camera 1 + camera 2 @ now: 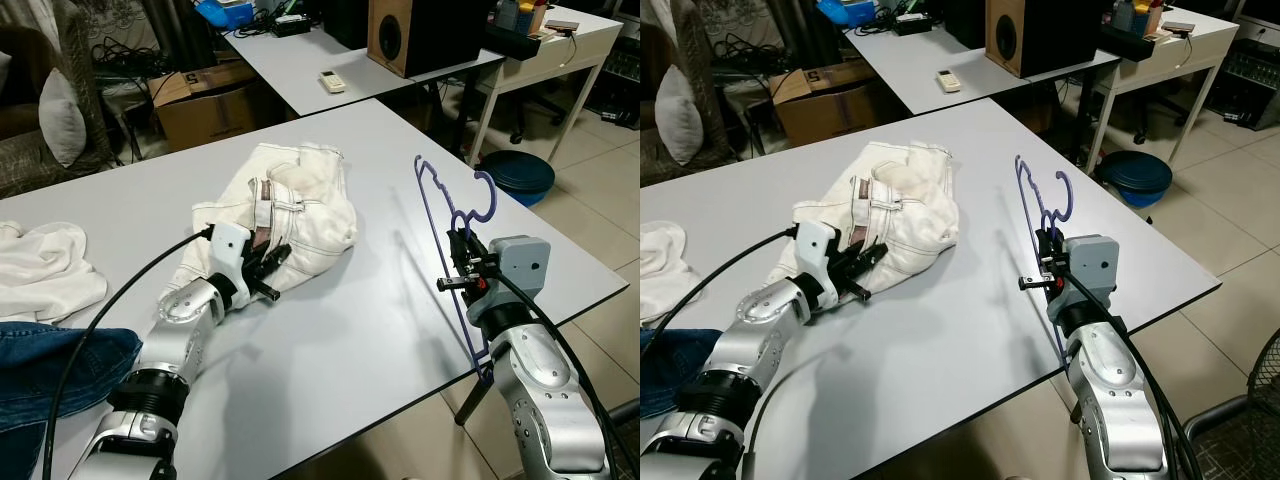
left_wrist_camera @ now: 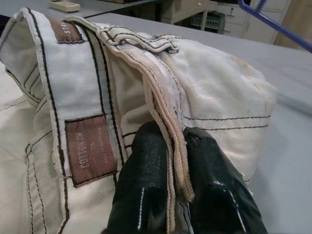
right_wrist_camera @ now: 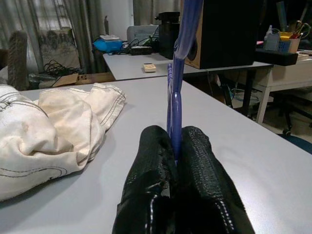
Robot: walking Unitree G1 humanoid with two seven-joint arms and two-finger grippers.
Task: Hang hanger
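both holds set: left gripper [image 2: 178, 195] pinching jeans [image 1: 295, 215] waistband at 9 o'clock, right gripper [image 3: 178, 161] clamped on upright hanger [image 1: 455, 215] at 3; next, likely thread hanger into waistband.

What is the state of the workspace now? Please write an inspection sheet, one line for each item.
Surface: grey table, mostly bare near the front edge.
Job's things: purple hanger held upright above the table; white jeans lying bunched in the middle.
Clutter: white cloth and blue denim at the robot's left.
End effectors: left end effector shut on the jeans' waistband; right end effector shut on the hanger.
Cables: black cable running along the left arm.
Surroundings: second table with remote control, speaker, cardboard box.
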